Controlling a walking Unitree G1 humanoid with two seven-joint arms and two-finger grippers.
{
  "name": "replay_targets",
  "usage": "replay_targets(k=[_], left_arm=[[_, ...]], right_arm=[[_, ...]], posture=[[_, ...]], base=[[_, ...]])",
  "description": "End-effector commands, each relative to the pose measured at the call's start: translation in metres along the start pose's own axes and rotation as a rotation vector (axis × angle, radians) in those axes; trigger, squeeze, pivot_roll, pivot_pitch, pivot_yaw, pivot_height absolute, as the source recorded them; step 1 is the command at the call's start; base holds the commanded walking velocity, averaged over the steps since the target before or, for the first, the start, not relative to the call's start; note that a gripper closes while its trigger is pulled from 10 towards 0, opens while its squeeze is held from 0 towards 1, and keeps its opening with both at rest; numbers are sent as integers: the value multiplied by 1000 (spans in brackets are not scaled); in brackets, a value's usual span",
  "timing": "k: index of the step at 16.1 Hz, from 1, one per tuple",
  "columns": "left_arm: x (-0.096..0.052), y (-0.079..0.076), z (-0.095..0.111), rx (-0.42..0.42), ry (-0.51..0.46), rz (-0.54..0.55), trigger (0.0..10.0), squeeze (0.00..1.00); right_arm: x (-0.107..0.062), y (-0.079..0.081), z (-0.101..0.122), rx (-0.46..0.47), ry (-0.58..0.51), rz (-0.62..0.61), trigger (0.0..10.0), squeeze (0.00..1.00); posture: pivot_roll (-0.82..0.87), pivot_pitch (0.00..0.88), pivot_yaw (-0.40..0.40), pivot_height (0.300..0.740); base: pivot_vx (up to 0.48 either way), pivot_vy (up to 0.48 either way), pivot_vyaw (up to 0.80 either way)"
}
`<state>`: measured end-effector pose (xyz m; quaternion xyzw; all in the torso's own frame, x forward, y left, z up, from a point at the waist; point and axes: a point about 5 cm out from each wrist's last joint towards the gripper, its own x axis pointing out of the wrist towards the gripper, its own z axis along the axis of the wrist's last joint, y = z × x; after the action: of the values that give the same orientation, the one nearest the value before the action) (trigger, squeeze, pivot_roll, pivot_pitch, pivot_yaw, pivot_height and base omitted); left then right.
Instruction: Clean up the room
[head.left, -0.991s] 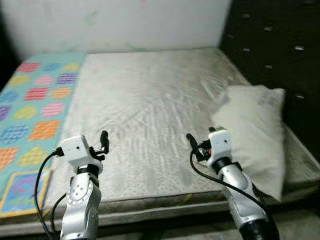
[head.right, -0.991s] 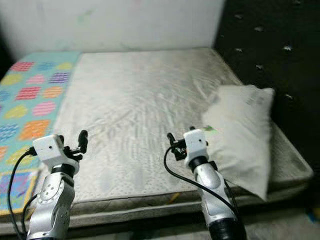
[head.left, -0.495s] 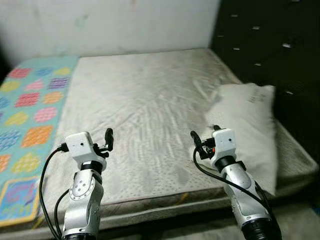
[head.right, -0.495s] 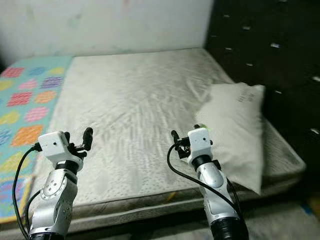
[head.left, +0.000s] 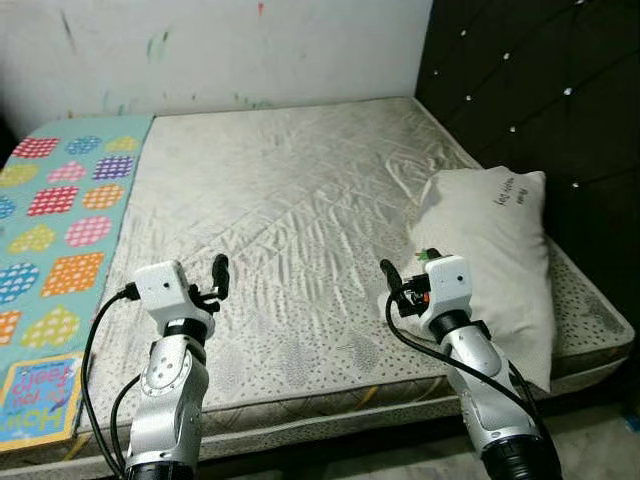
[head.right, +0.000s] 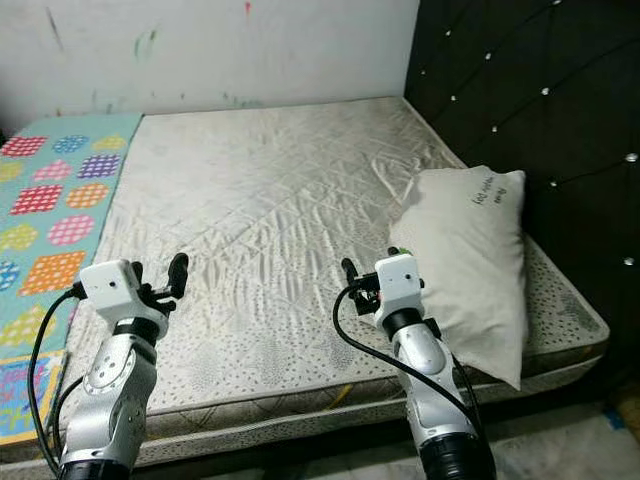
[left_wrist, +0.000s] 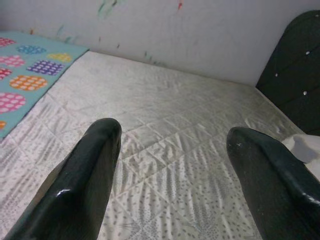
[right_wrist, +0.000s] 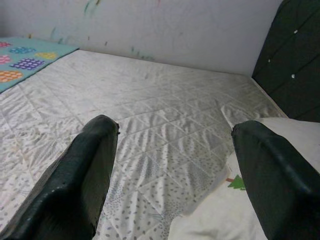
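A bare quilted mattress lies in front of me. A white pillow rests on its right side, leaning toward the black headboard. A patterned blue blanket with coloured patches covers the left strip of the bed. My left gripper is held up over the mattress's near left part, open and holding nothing. My right gripper is also raised, open and holding nothing, just left of the pillow's near end. In the right wrist view the pillow's corner lies under the fingers.
A black tufted headboard stands along the bed's right side. A white wall with paint smudges runs behind the bed. The mattress's front edge is just below my arms, with floor at the lower right.
The whole picture has shifted a little and sharpened, so the camera moved. Both arms hold the same raised pose, and the pillow and blanket lie as before.
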<state>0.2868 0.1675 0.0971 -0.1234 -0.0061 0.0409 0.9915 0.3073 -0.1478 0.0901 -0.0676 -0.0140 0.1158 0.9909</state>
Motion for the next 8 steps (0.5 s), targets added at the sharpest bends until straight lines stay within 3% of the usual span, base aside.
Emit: replay_targets(k=[1,8], left_arm=[[2,0,1,15,0,-13,10000,0],[2,-7,1,-2,0,-54,10000,0]], right_arm=[[1,-1,4,6,-20,-16,10000,0],[0,-4,4,-4,-22,-25,10000,0]], posture=[[-133,0,61,740],[-141,0,67,740]], base=[[0,0,0],[0,0,0]])
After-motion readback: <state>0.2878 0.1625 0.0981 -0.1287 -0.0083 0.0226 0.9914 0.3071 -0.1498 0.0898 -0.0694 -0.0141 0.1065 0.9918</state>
